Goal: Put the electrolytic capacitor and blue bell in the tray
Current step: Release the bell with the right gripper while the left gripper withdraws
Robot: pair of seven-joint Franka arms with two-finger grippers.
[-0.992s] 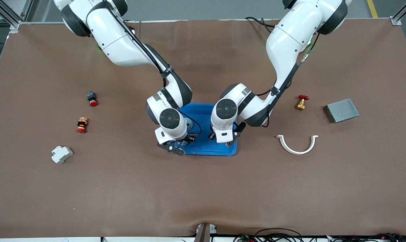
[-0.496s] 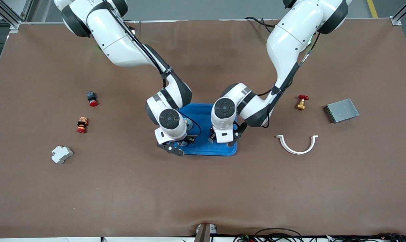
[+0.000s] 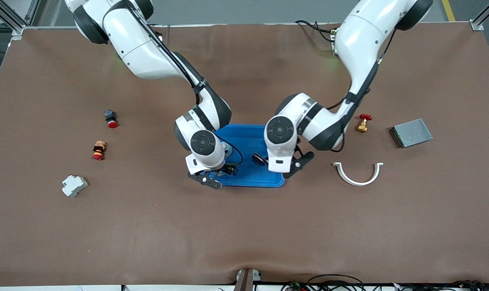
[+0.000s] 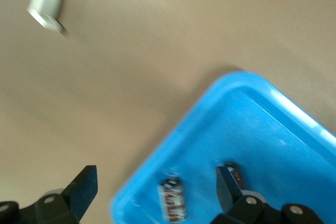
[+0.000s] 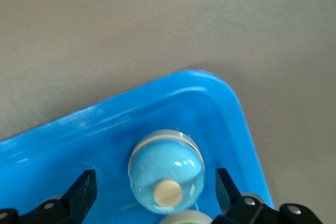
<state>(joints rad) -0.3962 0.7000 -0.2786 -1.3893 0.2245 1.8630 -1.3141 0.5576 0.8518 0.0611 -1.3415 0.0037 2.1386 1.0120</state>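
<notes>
The bright blue tray [image 3: 244, 135] lies mid-table. The electrolytic capacitor [image 3: 260, 158], a small dark cylinder, lies on its side in the tray; it also shows in the left wrist view [image 4: 173, 199]. My left gripper [image 3: 293, 166] is open and empty, straddling the tray's rim [image 4: 273, 129] at the corner toward the left arm's end [image 4: 155, 192]. The blue bell [image 5: 167, 170], a light blue dome with a cream button, sits in the tray [image 5: 79, 129] near a corner. My right gripper [image 5: 155, 190] is open around it without touching, and its hand [image 3: 216, 174] hides the bell in the front view.
A white curved clip [image 3: 357, 173], a brass valve with a red handle [image 3: 363, 122] and a grey metal box [image 3: 411, 132] lie toward the left arm's end. A red-capped button [image 3: 111, 118], a red and yellow switch [image 3: 98, 150] and a white breaker [image 3: 74, 185] lie toward the right arm's end.
My left gripper has shifted off the capacitor toward the left arm's end of the tray, and the capacitor now shows lying in the tray. The right gripper has barely moved.
</notes>
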